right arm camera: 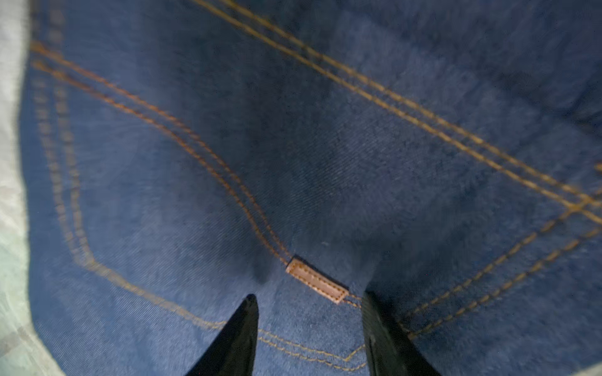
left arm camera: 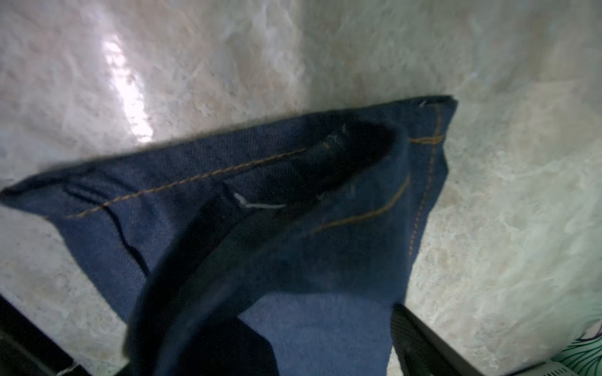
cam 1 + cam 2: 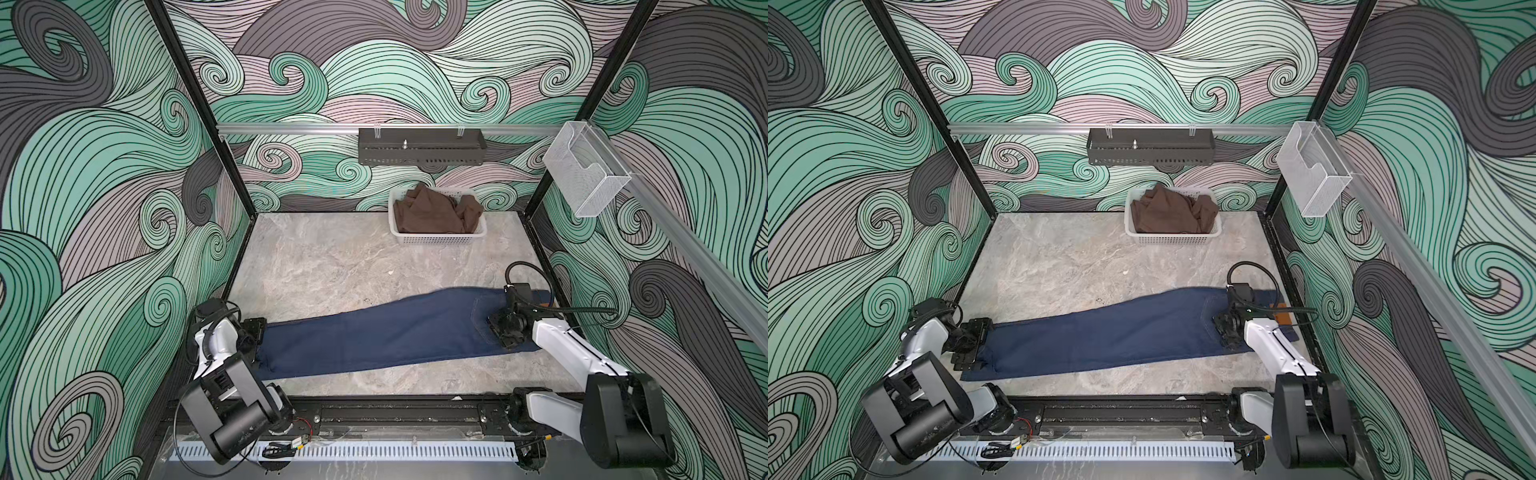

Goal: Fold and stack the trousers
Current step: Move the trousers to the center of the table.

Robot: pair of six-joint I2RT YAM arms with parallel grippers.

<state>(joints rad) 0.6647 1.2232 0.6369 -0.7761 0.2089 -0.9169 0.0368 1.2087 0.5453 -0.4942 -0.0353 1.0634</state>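
The trousers [image 3: 374,332] [image 3: 1100,336], dark blue denim, lie flat and long across the near half of the table, hems to the left and waist to the right. My left gripper [image 3: 254,343] [image 3: 974,345] sits at the hem end with its jaws wide apart. In the left wrist view the hem cloth [image 2: 325,201] passes loosely between them, left gripper [image 2: 319,325]. My right gripper [image 3: 505,328] [image 3: 1225,332] [image 1: 311,301] is low over the back pocket near the waist. It is open, with flat denim [image 1: 325,162] and a small tan tab [image 1: 317,283] between its fingertips.
A white basket [image 3: 436,240] holding a crumpled brown garment [image 3: 432,210] stands at the back of the marble table [image 3: 332,257]. On the back rail hangs a black wire shelf [image 3: 419,145], and a clear bin [image 3: 586,174] hangs at the right. A black rail [image 3: 395,411] runs along the front edge.
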